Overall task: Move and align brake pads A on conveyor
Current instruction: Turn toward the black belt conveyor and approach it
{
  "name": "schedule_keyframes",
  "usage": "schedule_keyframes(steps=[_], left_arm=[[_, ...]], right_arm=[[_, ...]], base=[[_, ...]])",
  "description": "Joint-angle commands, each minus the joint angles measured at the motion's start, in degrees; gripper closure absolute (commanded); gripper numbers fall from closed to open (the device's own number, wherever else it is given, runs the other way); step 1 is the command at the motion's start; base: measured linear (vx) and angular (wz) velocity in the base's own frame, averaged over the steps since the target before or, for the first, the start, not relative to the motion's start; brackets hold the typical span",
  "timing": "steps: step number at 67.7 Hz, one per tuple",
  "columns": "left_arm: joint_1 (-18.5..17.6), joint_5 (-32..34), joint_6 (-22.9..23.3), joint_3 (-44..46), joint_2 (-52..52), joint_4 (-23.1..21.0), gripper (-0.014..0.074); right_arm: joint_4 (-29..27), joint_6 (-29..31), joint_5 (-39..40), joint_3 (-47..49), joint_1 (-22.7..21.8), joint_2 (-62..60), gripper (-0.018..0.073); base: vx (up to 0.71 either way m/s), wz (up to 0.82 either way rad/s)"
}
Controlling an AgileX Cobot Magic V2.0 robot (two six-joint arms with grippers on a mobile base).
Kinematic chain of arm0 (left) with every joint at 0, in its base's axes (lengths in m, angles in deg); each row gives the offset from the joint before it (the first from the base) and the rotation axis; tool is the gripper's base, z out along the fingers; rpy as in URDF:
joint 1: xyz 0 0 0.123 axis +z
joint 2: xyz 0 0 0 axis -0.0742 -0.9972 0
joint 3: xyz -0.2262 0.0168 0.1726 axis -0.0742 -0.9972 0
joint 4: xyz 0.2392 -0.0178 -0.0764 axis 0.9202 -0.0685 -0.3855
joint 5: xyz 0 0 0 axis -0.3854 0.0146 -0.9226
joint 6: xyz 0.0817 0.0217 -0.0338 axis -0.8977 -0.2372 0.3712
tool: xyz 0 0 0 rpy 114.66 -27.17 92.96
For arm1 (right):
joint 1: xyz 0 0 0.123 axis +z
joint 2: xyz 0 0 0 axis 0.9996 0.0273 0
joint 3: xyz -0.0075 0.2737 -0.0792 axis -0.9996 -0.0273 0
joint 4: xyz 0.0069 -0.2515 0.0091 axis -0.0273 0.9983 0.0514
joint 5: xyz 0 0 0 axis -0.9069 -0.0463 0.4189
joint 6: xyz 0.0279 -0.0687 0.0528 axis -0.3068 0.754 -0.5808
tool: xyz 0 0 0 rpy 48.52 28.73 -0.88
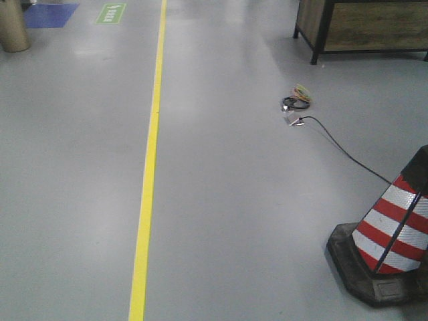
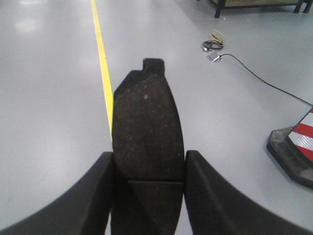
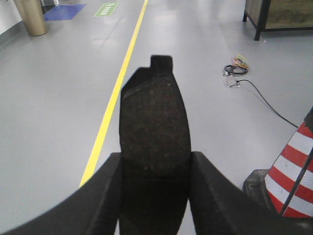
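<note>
jaws pinch gritty oblong pads (image 2: 146, 127) (image 3: 154, 132), notched tips

Left fingers (image 2: 83, 200) matte black, broad, curved, right fingers (image 3: 93, 200) alike

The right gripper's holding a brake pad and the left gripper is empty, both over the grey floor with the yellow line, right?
Not quite: the left gripper is not empty; the left wrist view shows it shut on a second brake pad. The right gripper holds its brake pad, over the grey floor with the yellow line.
</note>
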Motion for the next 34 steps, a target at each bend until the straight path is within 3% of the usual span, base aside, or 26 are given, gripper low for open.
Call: schedule_keyframes(steps=[1, 17, 34], left_arm=[[-0.1, 5.2, 0.0, 1.6, -0.4, -0.4, 0.0603], [-0.1, 5.2, 0.0, 1.6, -0.4, -0.4, 0.0603], [-0.1, 5.2, 0.0, 1.6, -0.4, -0.4, 0.0603]], right_arm=[[0.3, 0.5, 5.9, 1.6, 0.0, 0.5, 0.0566], [0.3, 0.5, 5.9, 1.6, 0.0, 0.5, 0.0566], [0.3, 0.5, 5.9, 1.6, 0.0, 0.5, 0.0566]], base=[[0.41, -0.15], [0.34, -0.45], [0.26, -0.92]])
